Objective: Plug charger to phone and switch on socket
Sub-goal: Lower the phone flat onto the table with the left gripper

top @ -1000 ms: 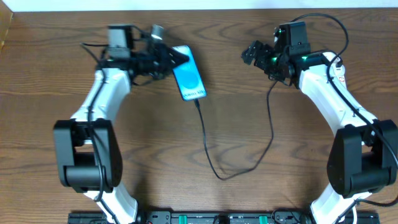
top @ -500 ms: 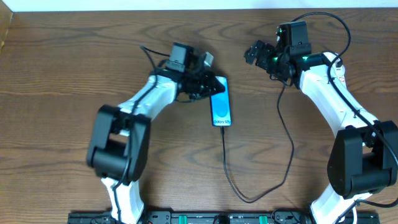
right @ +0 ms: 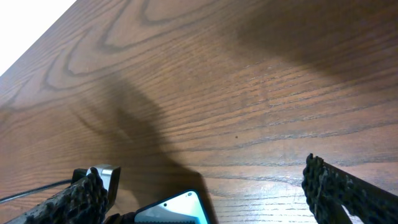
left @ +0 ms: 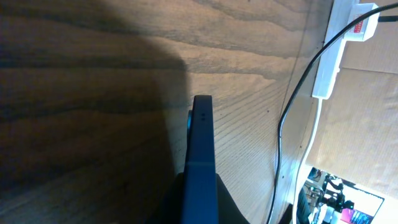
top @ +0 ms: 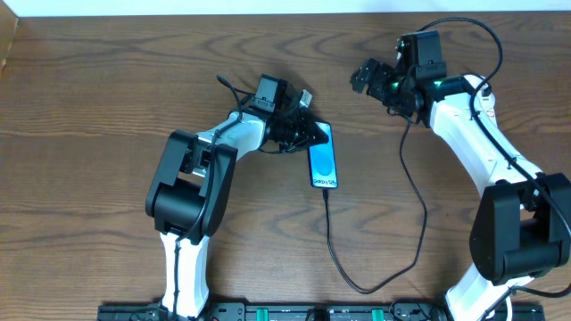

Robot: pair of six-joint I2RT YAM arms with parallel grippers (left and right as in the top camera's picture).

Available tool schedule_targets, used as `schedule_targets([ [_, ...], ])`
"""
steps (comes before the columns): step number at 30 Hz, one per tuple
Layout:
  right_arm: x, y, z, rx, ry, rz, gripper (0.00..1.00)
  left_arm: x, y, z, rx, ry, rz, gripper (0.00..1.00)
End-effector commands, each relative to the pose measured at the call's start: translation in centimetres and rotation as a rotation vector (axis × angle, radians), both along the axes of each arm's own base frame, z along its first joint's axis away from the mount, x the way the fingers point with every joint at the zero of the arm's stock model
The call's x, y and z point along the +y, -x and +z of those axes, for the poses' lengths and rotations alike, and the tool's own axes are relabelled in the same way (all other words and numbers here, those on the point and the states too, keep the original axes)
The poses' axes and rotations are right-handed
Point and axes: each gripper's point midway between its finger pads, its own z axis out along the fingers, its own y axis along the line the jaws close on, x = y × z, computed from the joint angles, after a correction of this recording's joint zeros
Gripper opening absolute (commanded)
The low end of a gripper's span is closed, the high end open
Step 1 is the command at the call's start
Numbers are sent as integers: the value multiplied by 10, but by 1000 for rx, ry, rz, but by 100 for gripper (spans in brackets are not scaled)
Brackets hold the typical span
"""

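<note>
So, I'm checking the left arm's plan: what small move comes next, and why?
Probably lower the phone flat onto the table and open the left gripper. The charger already meets the phone's lower end, and the gripper holds the phone by its upper end, so the plugging looks done; the socket switch remains.

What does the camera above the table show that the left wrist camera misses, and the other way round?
Only overhead: both arms, the left gripper holding the phone by its top end, the open right gripper, and the phone's lit blue screen. Only left wrist: the clutter beyond the table, bottom right. Both: the phone, the black cable, the white power strip, the wooden table.
</note>
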Motion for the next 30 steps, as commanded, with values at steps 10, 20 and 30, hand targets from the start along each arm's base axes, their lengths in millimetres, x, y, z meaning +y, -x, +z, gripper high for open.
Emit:
schedule_targets([
  [10, -5, 0, 6, -13, 16, 0, 99, -3, 3, 5, 70, 32, 22, 7],
  [20, -5, 0, 5, -10, 17, 0, 99, 6, -1, -7, 139, -43, 123, 8],
  [30, -5, 0, 5, -10, 17, 0, 99, 11, 2, -13, 124, -78, 106, 8],
])
